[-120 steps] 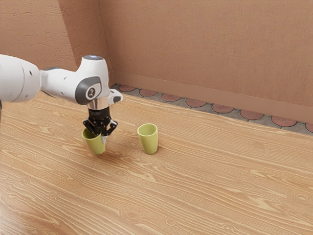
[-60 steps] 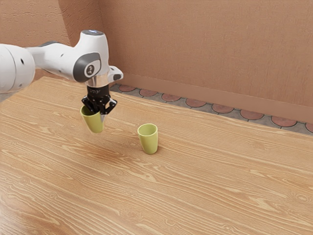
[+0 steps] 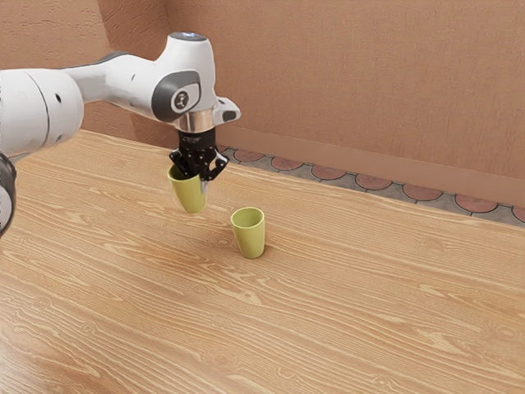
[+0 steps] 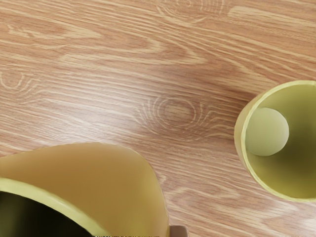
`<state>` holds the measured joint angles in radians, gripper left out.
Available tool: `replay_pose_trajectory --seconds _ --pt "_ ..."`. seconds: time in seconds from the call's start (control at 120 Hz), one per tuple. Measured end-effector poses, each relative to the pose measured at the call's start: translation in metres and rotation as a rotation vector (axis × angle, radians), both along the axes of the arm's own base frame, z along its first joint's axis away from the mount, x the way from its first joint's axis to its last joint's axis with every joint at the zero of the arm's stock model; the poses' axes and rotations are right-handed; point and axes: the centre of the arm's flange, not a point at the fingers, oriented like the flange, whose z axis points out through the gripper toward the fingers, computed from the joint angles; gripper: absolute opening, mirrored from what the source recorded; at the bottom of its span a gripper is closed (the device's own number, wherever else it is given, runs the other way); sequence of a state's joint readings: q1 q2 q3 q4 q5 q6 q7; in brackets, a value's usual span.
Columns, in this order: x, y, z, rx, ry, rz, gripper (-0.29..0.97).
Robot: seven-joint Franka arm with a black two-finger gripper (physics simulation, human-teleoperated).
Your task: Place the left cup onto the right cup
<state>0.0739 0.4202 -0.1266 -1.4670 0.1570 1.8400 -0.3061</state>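
While aloft over table (image 3: 344, 312), jaws narrow, tight on left cup (image 3: 189, 193) rim.

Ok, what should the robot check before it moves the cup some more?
1. Fingers shut on held cup: ok.
2. Held cup off the table: ok.
3. Other cup upright, mouth open: ok.
4. Held cup right above other cup: not ok, it hangs to the exterior view's left of it.
5. Held cup high enough to clear other cup's rim: cannot tell.
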Motion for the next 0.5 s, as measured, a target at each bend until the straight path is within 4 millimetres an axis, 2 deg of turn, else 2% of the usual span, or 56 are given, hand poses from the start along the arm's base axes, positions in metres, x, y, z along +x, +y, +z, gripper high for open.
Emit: replay_pose_trajectory --seconds 0.317,0.5 --pt "0.021 -0.031 0.005 -0.011 -0.024 -0.042 -0.1" --pt "0.031 -0.057 0.002 -0.016 -0.025 -0.076 -0.1"
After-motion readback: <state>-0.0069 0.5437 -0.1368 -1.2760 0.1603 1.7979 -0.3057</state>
